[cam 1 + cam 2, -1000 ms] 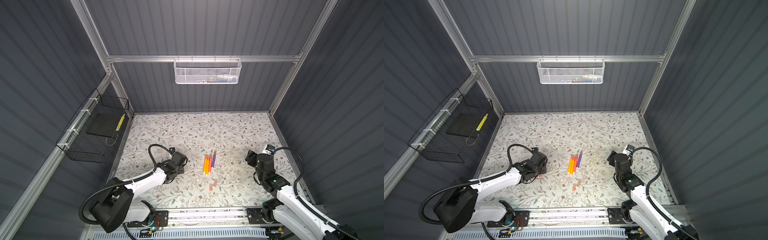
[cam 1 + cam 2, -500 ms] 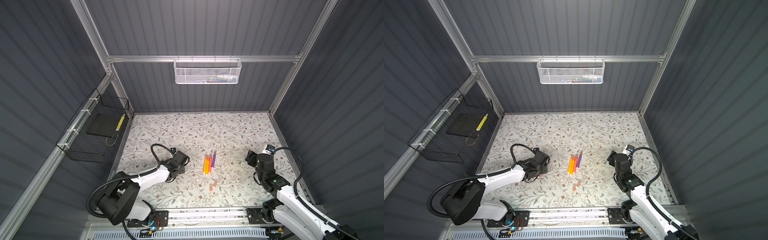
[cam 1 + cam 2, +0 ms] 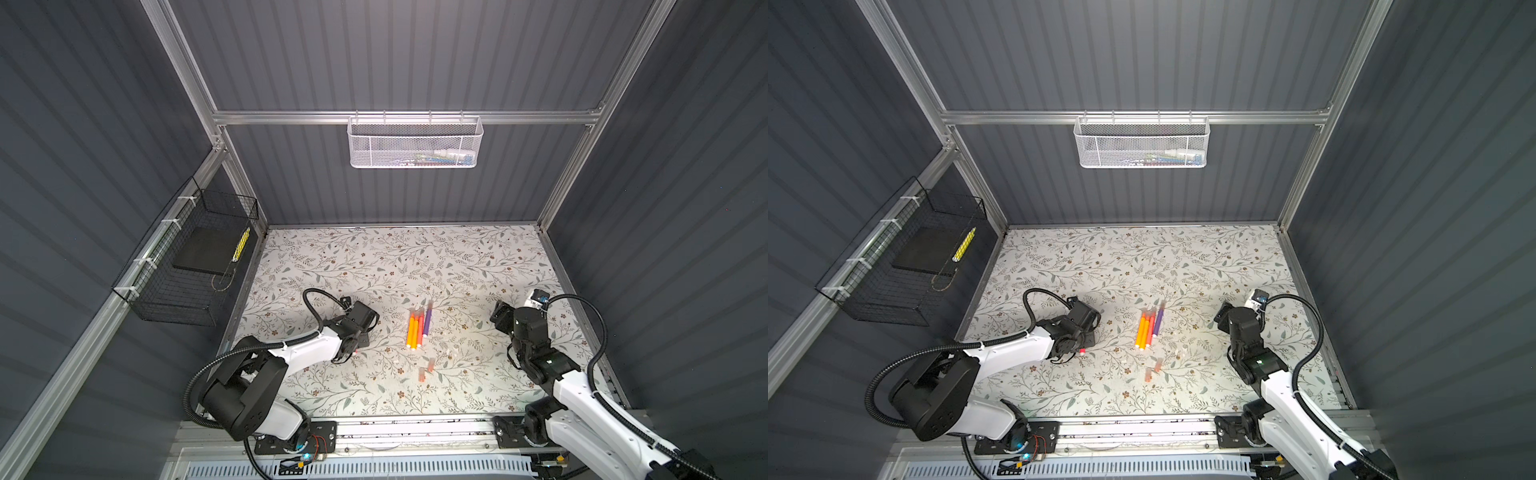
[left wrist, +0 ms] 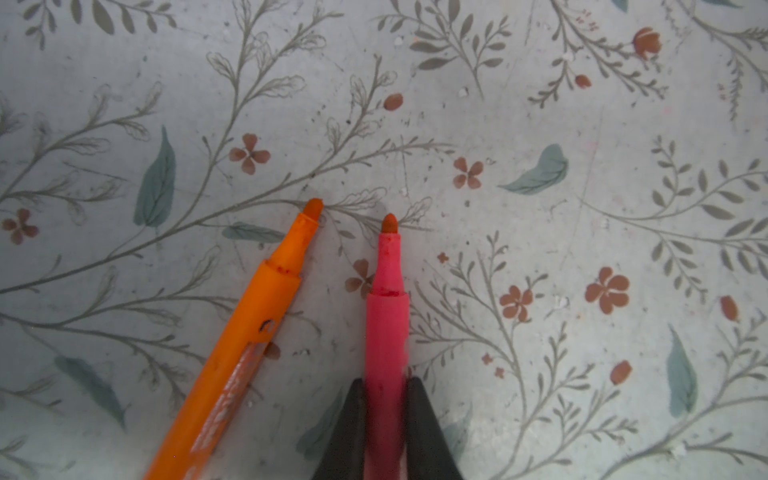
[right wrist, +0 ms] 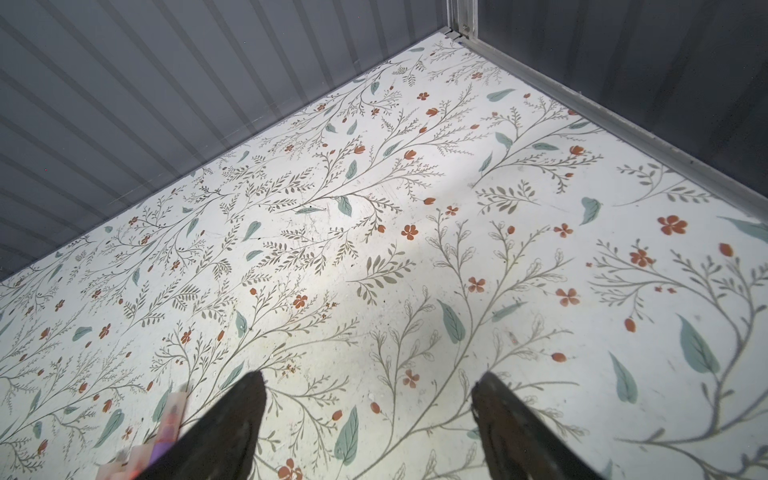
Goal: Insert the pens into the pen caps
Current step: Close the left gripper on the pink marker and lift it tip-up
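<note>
A pink pen [image 4: 386, 320] is pinched by its barrel in the left gripper [image 4: 386, 384]; the right gripper [image 5: 370, 376] is open. Light, stiff, slippery handling is expected.

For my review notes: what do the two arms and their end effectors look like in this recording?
The left arm and right arm have white link shells with black joints and wrists. A black ribbed cable loops along each, fastened with white ties. The left end effector and right end effector each have two dark, matte, tapering fingers.
</note>
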Available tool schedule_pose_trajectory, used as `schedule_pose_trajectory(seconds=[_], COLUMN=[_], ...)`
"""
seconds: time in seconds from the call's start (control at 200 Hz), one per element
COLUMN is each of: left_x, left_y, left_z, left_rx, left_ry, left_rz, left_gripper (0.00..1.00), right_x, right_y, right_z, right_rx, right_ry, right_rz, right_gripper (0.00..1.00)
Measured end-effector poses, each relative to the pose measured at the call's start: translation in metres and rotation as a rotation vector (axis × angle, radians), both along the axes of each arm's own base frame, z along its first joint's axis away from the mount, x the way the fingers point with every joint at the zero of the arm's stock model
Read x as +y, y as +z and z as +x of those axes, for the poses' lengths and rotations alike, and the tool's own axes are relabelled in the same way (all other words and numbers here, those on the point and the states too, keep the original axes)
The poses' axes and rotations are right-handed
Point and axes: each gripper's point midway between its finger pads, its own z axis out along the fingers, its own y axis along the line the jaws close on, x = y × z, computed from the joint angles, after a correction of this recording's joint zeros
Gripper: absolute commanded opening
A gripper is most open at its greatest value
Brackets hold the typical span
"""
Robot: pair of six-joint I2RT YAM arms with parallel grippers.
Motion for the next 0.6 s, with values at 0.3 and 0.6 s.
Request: schedule_pose_trajectory(seconds=[0.3,0.6], left_x=[-0.016,-0.068], left_y=[0.002,0.06], left_z=[0.002,0.013], left_rx=[0.007,-0.133], left_ry=[-0.049,-0.24], left_rz=[-0.072,-0.326], left_gripper=[0.02,0.0], right_x=[0.0,0.001], right_y=[0.0,-0.005], right_z=[0.0,0.0], right_rx=[0.0,0.017], right_ry=[0.001,0.005], right_rz=[-0.002,-0.005], right_gripper=[0.81,0.8])
